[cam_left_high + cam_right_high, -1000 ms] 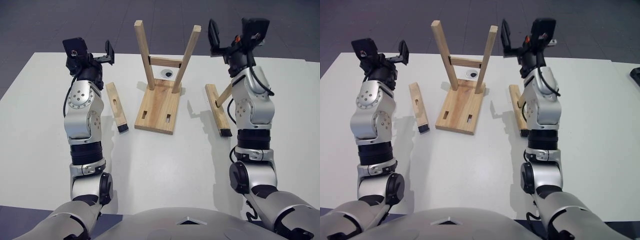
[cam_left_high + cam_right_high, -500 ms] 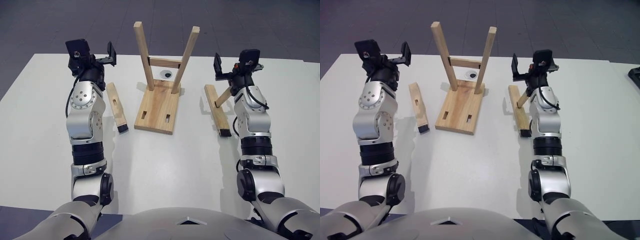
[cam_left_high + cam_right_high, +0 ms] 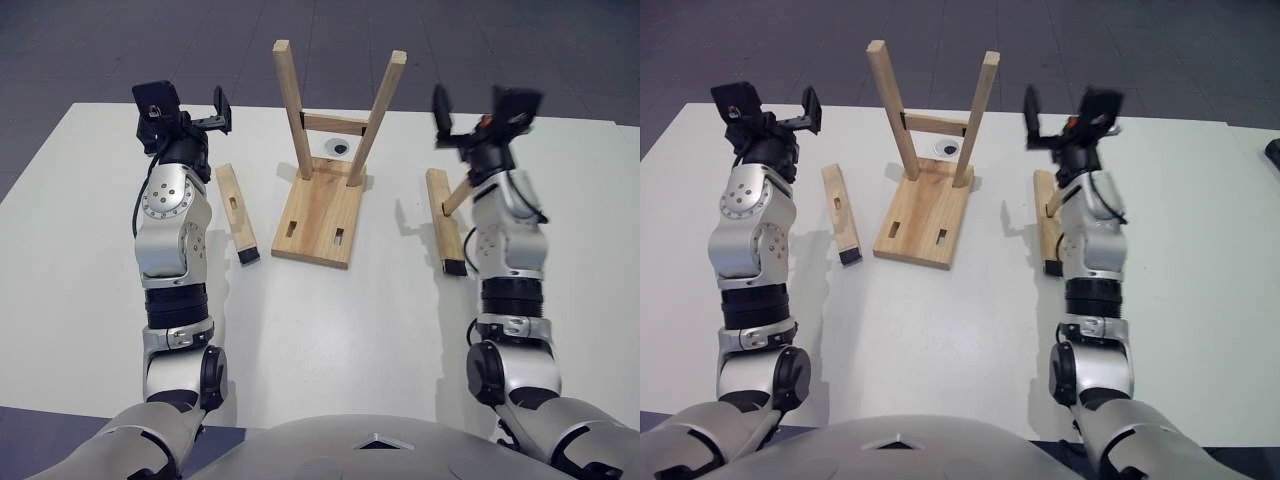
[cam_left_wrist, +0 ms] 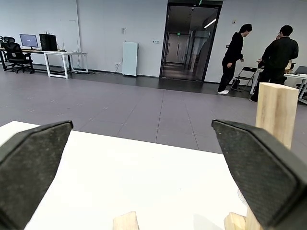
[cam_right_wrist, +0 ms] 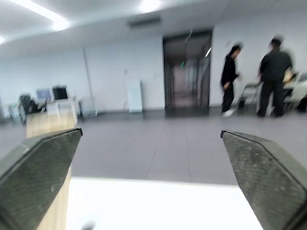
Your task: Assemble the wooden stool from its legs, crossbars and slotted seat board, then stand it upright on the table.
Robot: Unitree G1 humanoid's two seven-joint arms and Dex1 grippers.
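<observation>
The slotted seat board lies flat mid-table. Two legs stand up from its far end, joined by a crossbar. A loose leg lies to its left. On the right lies another leg with a crossbar sticking up from it. My left gripper is held above the table beyond the left loose leg, open and empty. My right gripper hangs above the right leg's far end, open and empty. The top of a standing leg shows in the left wrist view.
The white table has bare room in front of the parts. A small dark round mark sits on the table behind the seat board. The table's far edge runs just beyond both grippers.
My right gripper dropped from a high position toward the right leg, then rose a little and is blurred now. The left arm and other wooden parts have stayed put, but the right leg's far end has shifted to the right.
</observation>
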